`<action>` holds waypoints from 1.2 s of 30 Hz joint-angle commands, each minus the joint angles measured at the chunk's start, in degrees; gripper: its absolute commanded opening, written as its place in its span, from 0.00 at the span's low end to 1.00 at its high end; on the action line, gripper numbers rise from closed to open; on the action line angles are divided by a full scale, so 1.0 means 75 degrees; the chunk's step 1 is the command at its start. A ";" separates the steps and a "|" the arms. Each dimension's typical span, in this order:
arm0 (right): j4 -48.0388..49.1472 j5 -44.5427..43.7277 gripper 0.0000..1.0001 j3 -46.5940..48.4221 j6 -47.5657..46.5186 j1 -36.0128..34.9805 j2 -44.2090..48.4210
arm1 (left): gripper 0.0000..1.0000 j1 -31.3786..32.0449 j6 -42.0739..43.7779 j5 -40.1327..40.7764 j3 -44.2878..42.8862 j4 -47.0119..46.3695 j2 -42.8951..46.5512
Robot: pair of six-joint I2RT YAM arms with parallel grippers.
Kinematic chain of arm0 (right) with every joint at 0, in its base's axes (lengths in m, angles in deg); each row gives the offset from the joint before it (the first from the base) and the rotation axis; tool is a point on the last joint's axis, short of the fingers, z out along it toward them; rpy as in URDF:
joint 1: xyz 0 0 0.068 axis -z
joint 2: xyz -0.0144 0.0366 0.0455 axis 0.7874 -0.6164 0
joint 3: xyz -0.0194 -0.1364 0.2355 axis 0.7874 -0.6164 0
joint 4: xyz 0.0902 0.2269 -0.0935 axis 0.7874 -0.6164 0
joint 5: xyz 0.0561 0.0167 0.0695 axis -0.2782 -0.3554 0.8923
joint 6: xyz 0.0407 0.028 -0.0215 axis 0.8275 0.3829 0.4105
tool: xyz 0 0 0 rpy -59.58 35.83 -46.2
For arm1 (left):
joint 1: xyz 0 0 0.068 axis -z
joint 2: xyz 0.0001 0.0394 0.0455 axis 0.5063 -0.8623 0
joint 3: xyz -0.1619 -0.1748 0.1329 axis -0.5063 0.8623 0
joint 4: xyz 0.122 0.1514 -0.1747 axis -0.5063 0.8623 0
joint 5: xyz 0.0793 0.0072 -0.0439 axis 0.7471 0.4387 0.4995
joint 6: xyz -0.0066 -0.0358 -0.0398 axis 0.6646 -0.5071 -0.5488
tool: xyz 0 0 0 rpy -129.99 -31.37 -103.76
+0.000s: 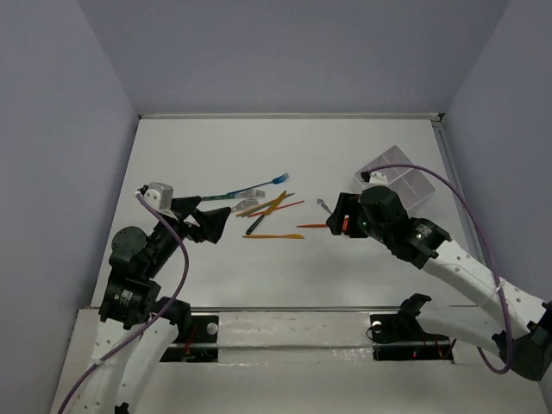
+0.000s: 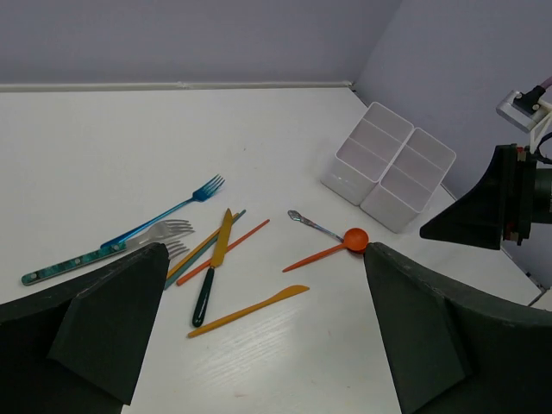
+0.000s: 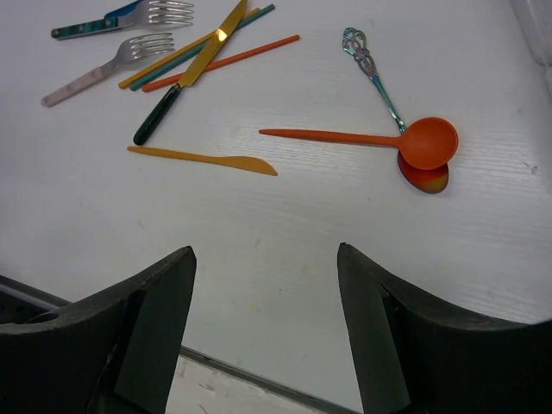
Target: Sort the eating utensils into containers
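Observation:
The utensils lie loose mid-table: a blue fork (image 1: 259, 187), chopsticks, a gold knife with a dark handle (image 2: 214, 269), silver forks (image 2: 164, 231), an orange knife (image 1: 272, 236) and an orange spoon (image 1: 312, 226). The spoon's bowl rests on an ornate silver spoon (image 3: 373, 73). The clear divided container (image 1: 398, 177) stands at the back right and looks empty in the left wrist view (image 2: 390, 166). My left gripper (image 1: 210, 222) is open and empty, left of the pile. My right gripper (image 1: 338, 216) is open and empty, above the orange spoon's bowl.
Grey walls close the table on the left, back and right. A metal rail runs along the near edge (image 1: 285, 309). The container sits close to the right wall. My right gripper shows in the left wrist view (image 2: 483, 203), at its right edge.

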 commanded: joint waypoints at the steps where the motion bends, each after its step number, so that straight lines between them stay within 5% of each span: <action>1: -0.0194 -0.0298 0.74 0.0310 -0.0044 -0.0060 -0.0215 | 0.99 0.0031 0.0081 -0.0099 0.0021 -0.0239 0.0009; 22: 0.0755 -0.1246 0.71 0.0075 0.0530 -0.0060 -0.2616 | 0.99 0.0031 0.0022 -0.0075 0.0056 -0.0239 0.0255; 36: 0.2125 -0.0779 0.65 -0.0018 0.1233 0.0290 -0.4153 | 0.99 0.0312 0.0022 -0.0017 0.0068 -0.0216 0.0302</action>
